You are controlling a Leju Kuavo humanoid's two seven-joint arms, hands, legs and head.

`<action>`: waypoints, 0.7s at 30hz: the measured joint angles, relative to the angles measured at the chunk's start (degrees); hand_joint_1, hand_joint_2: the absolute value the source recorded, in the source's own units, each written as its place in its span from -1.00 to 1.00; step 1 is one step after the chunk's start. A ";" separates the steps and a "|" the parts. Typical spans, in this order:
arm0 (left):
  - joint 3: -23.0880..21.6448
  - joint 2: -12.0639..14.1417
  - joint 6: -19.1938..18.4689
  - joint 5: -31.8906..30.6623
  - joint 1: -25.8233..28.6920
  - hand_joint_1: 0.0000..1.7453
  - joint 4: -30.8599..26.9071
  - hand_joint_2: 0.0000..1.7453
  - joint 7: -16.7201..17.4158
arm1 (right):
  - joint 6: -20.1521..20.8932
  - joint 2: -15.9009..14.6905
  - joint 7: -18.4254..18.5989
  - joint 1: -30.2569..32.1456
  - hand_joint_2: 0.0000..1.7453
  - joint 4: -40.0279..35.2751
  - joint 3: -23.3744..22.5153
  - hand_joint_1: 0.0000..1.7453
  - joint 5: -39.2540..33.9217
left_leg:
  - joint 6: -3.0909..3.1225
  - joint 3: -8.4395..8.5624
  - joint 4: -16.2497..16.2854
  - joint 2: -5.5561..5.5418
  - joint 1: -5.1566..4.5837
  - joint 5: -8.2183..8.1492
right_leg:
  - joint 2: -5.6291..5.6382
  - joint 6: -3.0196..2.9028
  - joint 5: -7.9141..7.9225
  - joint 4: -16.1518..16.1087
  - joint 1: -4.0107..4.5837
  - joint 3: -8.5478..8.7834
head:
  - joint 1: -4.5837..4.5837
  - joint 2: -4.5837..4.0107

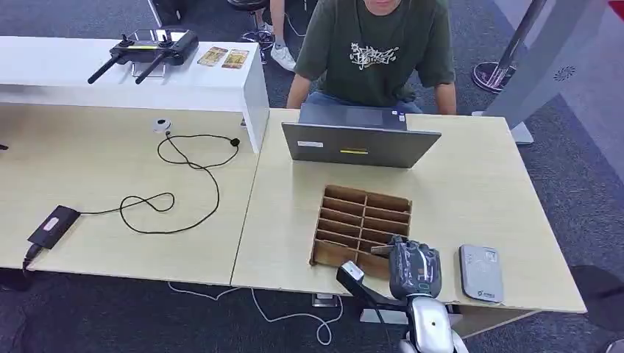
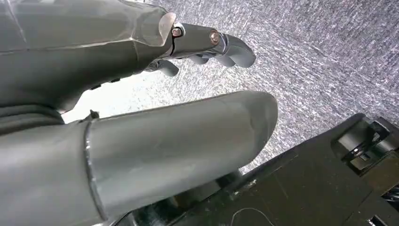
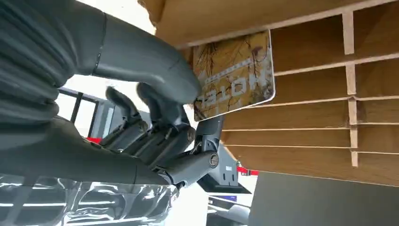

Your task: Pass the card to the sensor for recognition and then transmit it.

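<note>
Right hand at card rack, card gripped.
Wooden rack (image 1: pixel 360 224) on table (image 1: pixel 471 191), sensor (image 1: pixel 480 273) just beside; right hand (image 1: pixel 414 268) pinches the card (image 3: pixel 235 77) between thumb and fingers over the rack's near slots. Left hand (image 2: pixel 141 94) hangs released, holding nothing.

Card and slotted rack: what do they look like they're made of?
Card, pinched by the right robot hand: probably glossy plastic or laminate, with rounded white-edged corners and a printed face.
Slotted rack: looks like unfinished wood or fibreboard, matte brown with thin flat dividers.
</note>
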 joint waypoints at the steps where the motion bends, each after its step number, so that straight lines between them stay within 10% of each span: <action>1: -0.02 0.00 0.00 0.00 0.00 -1.00 0.00 -1.00 0.00 | 0.00 0.00 -0.11 0.00 1.00 0.00 -0.02 1.00 0.00 | 0.00 0.00 0.00 0.00 0.00 0.00 | 0.00 0.00 0.00 0.00 0.00 0.00 | 0.00 0.00; 21: -0.02 0.00 0.17 0.07 0.00 -1.00 0.00 -1.00 -0.02 | -1.77 0.33 -0.92 -0.19 1.00 0.13 -0.70 1.00 0.00 | 0.00 0.00 0.00 0.00 0.00 0.00 | 0.00 0.00 0.00 0.00 0.00 0.00 | 0.00 0.00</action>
